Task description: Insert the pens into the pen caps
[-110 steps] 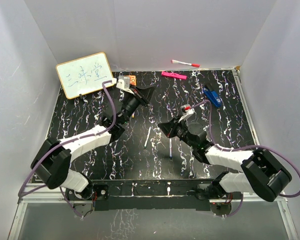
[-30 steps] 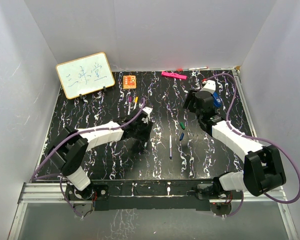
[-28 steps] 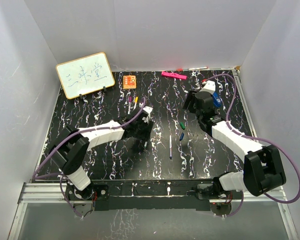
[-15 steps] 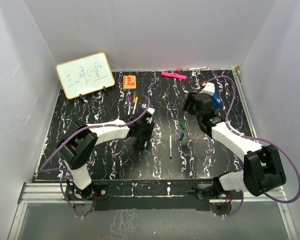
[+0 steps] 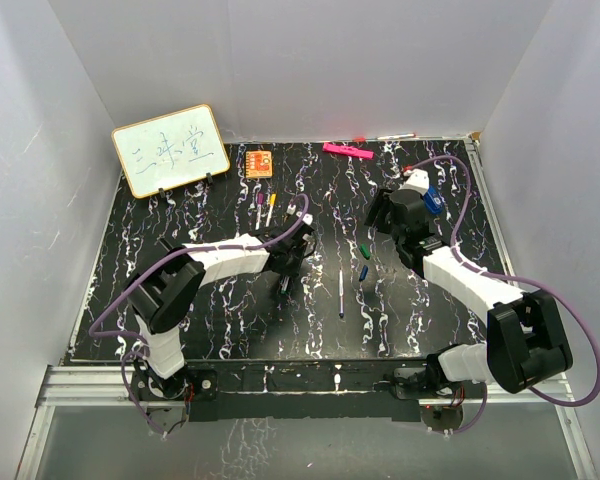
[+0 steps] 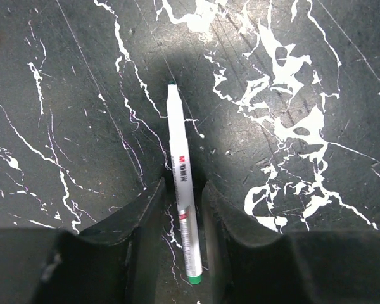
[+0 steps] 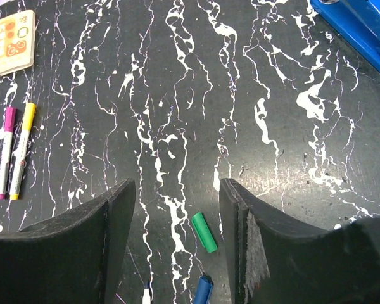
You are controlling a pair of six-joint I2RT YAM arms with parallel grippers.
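Bench, black marbled: carries everything listed. Left gripper: low at mid-bench, jaws set close either side of green pen; I cannot tell whether they pinch it. Right gripper: jaws apart, hovering right of centre above green cap. Green pen: flat, toward near edge. Green cap: flat, beside blue cap. Step, I judge: pen pickup. Next: firm pinch, lift; cap needs grasping.
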